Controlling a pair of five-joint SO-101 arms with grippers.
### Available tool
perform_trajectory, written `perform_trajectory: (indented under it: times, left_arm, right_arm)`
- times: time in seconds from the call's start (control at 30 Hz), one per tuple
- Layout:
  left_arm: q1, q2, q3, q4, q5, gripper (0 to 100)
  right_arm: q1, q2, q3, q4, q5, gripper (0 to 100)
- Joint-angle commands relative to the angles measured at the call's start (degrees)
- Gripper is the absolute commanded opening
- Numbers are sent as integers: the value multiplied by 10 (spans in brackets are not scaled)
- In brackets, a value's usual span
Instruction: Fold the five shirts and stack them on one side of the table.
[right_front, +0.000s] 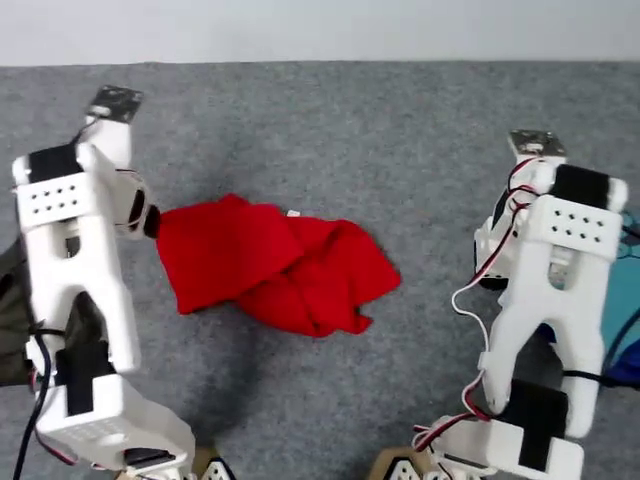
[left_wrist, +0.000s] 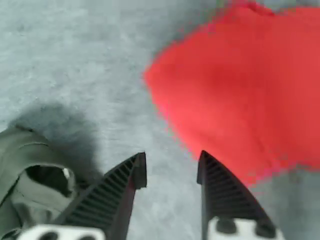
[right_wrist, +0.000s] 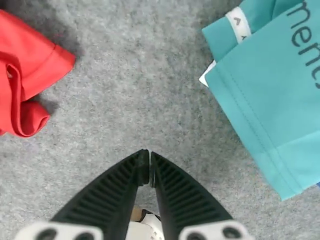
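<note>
Red shirt (right_front: 270, 265) is crumpled, so folding hasn't really started. Left gripper (left_wrist: 172, 156) hangs open just beside its edge, probably pinch the shirt next. The right gripper (right_wrist: 149, 153) is closed, empty.

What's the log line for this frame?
left end effector: open, at red shirt edge | right end effector: shut, empty, between red shirt and teal shirt | red shirt: crumpled, unfolded

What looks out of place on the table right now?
The red shirt lies crumpled and bunched in the middle, not flat or folded. A teal shirt lies to the right, an olive garment to the left.
</note>
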Motion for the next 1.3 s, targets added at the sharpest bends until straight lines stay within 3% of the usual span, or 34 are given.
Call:
perform_trajectory:
  times: [0.0, 0.13, 0.43, 0.77, 1.03, 1.27]
  left_arm:
    - [74, -4, -35, 70, -26, 178]
    - [165, 0, -29, 71, -24, 179]
    - [338, 55, 22, -38, 26, 205]
    - [330, 149, 23, -125, 38, 184]
    - [321, 84, 23, -136, 42, 3]
    - [313, -19, 22, -134, 42, 5]
  right_arm:
    - [-15, -31, -31, 25, -2, 9]
    - [-21, -30, -31, 25, -2, 9]
    - [-19, -32, 19, 24, -1, 9]
    - [-16, -33, 47, 24, -1, 9]
    - [-16, -33, 47, 24, -1, 9]
    - [-16, -33, 47, 24, -1, 9]
